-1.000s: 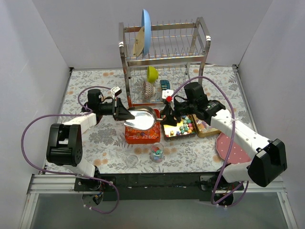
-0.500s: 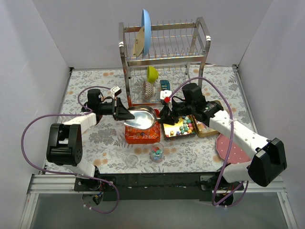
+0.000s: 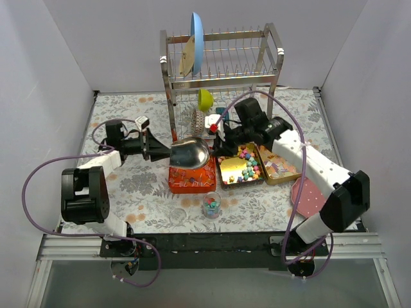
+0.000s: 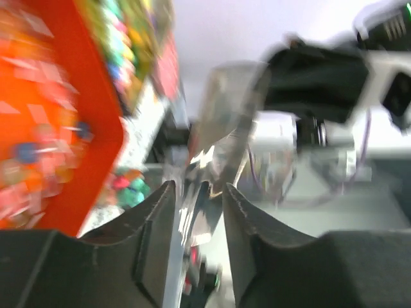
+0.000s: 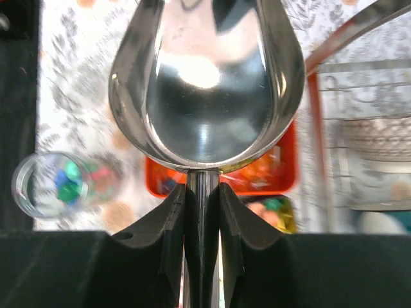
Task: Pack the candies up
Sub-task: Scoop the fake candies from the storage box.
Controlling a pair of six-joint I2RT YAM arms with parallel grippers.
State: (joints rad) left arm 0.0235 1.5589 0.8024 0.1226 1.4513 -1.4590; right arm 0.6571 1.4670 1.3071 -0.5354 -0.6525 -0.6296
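The picture is smeared. The left end effector (image 4: 198, 189) shows two dark fingers (image 4: 154, 224) at the bottom, opening around the thin shiny wall of a metal scoop (image 4: 221, 109) that runs up and away between them. An orange tray (image 4: 58, 128) with blurred coloured bits fills the left side, and bright candies (image 4: 125, 38) show past it at the top. The black and white right arm (image 4: 321, 83) meets the scoop's far end.

Bright mixed candies (image 3: 248, 164) in tin (image 3: 231, 171)

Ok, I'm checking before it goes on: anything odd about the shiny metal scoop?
Yes. The shiny metal scoop hangs empty over the orange tray, gripped by the right gripper on its handle, left gripper letting go at its rim.
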